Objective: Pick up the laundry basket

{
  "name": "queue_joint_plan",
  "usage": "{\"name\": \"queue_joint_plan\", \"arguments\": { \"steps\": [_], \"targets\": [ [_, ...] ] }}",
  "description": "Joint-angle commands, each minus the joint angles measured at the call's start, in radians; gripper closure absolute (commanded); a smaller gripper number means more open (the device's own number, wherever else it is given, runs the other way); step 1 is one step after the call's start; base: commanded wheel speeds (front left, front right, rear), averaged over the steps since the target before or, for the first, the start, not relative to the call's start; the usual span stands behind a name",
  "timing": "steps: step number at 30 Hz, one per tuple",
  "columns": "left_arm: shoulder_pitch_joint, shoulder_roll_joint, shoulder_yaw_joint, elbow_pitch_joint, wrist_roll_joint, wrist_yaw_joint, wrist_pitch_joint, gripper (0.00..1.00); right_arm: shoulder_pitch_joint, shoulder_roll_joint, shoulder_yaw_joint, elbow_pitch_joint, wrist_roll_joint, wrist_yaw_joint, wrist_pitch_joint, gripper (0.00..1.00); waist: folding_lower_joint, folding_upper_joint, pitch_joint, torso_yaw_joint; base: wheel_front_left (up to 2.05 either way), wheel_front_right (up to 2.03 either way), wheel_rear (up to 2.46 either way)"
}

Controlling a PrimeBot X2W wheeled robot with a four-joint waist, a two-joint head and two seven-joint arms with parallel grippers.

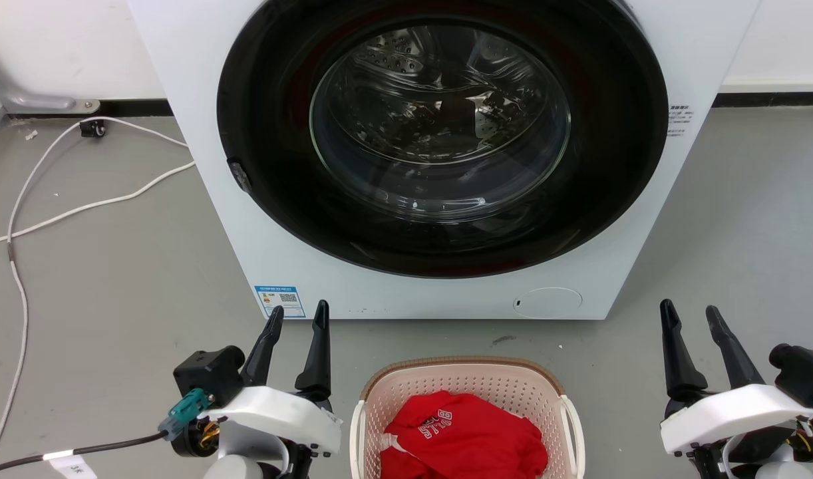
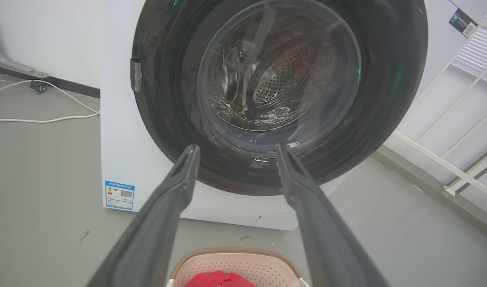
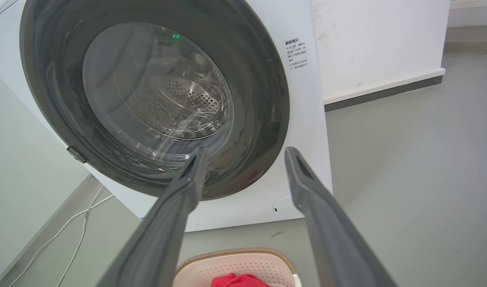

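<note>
a white front-loading washer (image 1: pixel 207 219) stands on the grey floor (image 1: pixel 100 286), its round dark-framed glass door (image 1: pixel 440 133) closed over a steel drum. the laundry basket (image 1: pixel 460 384) sits on the floor just in front of the washer, between the two claws. a red garment (image 1: pixel 466 436), probably a shirt with white lettering, lies crumpled inside it. the left claw (image 1: pixel 299 309) and right claw (image 1: pixel 688 309) hover either side of the basket, fingers spread, gripping nothing. a white cable (image 1: pixel 80 209) trails over the floor left of the washer.
</note>
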State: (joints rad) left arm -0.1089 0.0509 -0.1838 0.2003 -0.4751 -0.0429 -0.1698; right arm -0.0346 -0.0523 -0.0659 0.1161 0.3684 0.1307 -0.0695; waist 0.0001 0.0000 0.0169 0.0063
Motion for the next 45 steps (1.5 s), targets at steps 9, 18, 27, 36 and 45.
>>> {"name": "queue_joint_plan", "arguments": {
  "steps": [9,18,27,36,45],
  "targets": [
    [-0.025,0.001,-0.019,0.014,0.110,0.015,-0.027,0.00,0.012,0.001,-0.001,-0.014,-0.100,0.000,-0.004,0.00,-0.0001,0.0000,-0.004,0.000,0.00,0.00,0.00],
    [-0.029,0.000,-0.035,0.035,0.188,0.023,-0.046,0.00,0.018,0.002,-0.001,-0.016,-0.175,0.000,-0.004,0.00,-0.0001,0.0000,-0.005,0.002,0.00,0.00,0.00],
    [-0.032,0.000,-0.050,0.051,0.257,0.032,-0.064,0.00,0.027,0.002,0.002,-0.019,-0.252,0.000,-0.003,0.00,-0.0001,0.0000,-0.009,0.003,0.00,0.00,0.00],
    [-0.035,0.000,-0.062,0.067,0.285,0.038,-0.079,0.00,0.032,0.003,0.011,-0.023,-0.306,0.000,-0.011,0.00,-0.0001,0.0000,-0.009,-0.001,0.00,0.00,0.00],
    [-0.040,0.000,-0.078,0.087,0.316,0.052,-0.094,0.00,0.038,0.003,0.013,-0.022,-0.330,0.000,-0.025,0.00,-0.0001,0.0000,-0.009,-0.004,0.00,0.00,0.00]
  ]
}}
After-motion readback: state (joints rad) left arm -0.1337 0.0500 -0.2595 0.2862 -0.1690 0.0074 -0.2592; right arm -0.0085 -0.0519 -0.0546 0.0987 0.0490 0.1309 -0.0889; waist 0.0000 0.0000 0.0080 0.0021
